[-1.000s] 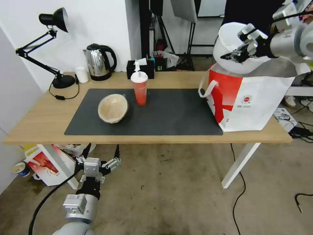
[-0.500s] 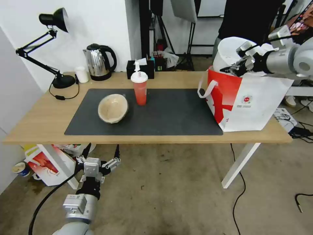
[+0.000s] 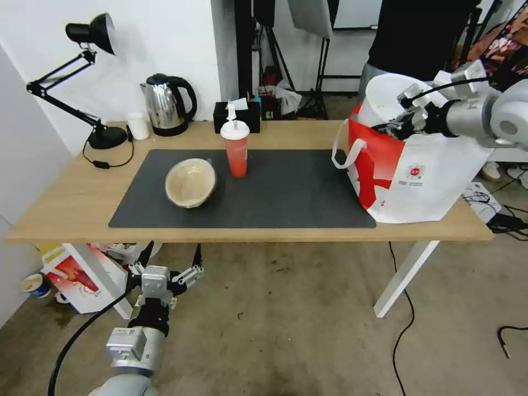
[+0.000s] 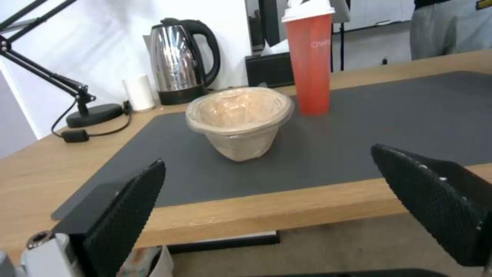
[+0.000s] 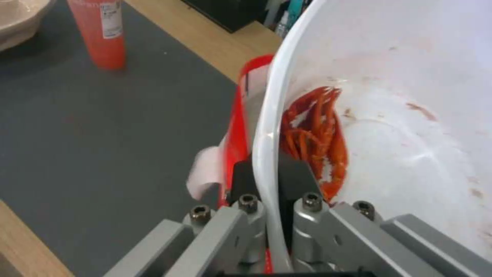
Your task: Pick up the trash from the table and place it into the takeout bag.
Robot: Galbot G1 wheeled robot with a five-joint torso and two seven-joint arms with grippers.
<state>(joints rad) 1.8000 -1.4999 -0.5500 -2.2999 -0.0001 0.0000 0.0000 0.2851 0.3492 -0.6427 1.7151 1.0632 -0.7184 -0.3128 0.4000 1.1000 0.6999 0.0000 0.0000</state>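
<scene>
While the left gripper [image 3: 165, 275] is held level in front of the near edge of the long light-wood table [image 3: 66, 203] at about seven o'clock, its black ridged fingers [image 4: 128, 215] spread wide with nothing between them, the action is over at two o'clock! On the large dark grey rectangular mat [image 3: 286, 187], the tan paper bowl [image 3: 190, 182] sits tilted near centre-left, and just beyond it toward one o'clock stands the red drink cup with white lid and straw [image 3: 236, 146], upright, near the bowl but apart from it. Far right now: the boxy white and red takeout bag [image 3: 423, 176] stands at the table's right end, a white loop handle hanging off its side. The right gripper [image 3: 397, 124] is clamped on the rim of the wide white plastic bowl with red smears [image 3: 385, 99], one finger inside, one outside, and the bowl is tipped on edge, partly down in the bag's open mouth.
</scene>
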